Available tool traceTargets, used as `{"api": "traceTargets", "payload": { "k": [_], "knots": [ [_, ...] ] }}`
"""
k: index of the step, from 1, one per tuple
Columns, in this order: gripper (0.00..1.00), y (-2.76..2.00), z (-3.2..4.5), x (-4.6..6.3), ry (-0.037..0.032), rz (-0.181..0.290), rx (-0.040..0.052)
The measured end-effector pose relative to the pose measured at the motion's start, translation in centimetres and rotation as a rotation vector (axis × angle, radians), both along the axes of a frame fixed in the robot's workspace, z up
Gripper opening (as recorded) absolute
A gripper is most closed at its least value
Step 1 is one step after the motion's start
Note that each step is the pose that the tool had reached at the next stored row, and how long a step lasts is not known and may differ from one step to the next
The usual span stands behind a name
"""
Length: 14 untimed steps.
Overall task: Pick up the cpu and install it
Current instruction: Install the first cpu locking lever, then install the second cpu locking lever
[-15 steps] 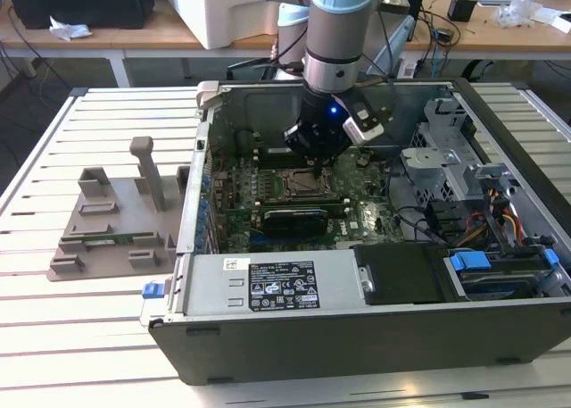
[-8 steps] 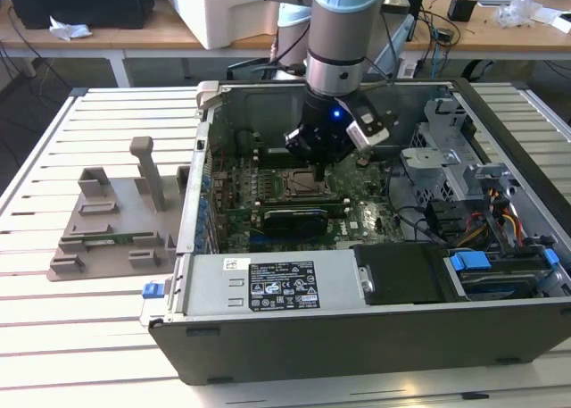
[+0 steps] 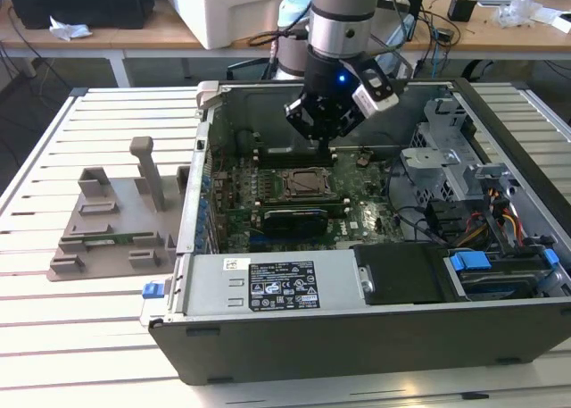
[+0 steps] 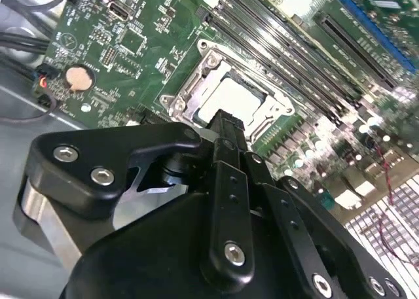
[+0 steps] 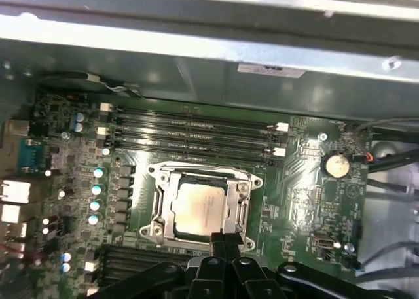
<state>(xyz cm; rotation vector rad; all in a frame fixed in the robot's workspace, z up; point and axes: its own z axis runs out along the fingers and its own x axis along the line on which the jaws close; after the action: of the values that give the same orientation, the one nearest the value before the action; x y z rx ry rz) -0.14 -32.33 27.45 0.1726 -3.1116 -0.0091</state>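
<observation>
The cpu (image 5: 200, 207) lies flat inside the silver socket frame (image 5: 163, 204) on the green motherboard (image 5: 308, 194), its silver top facing up. In the second wrist view the cpu (image 4: 229, 101) sits just beyond my fingertips. My gripper (image 5: 224, 241) hovers above the socket's near edge, its two black fingers pressed together with nothing between them. In the exterior view the gripper (image 3: 323, 140) hangs inside the open computer case, a little above and behind the socket (image 3: 306, 184).
The open computer case (image 3: 357, 337) lies on a white slatted table. A grey plastic holder tray (image 3: 107, 220) stands at the exterior view's left. Memory slots (image 5: 196, 132), a drive cage (image 3: 446, 149) and cable bundles (image 3: 491, 216) surround the socket.
</observation>
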Motion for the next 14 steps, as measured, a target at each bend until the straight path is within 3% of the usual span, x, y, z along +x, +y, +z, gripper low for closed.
{"api": "traceTargets", "payload": {
  "k": [2, 12, 14],
  "knots": [
    [0.11, 0.0, 1.01, 0.0, 0.0, 0.0, -0.0001],
    [0.11, -0.05, 1.07, -0.01, 0.0002, 0.0, -0.0003],
    [0.11, -0.84, 1.05, -0.08, 0.0, 0.0, 0.0008]
  ]
}}
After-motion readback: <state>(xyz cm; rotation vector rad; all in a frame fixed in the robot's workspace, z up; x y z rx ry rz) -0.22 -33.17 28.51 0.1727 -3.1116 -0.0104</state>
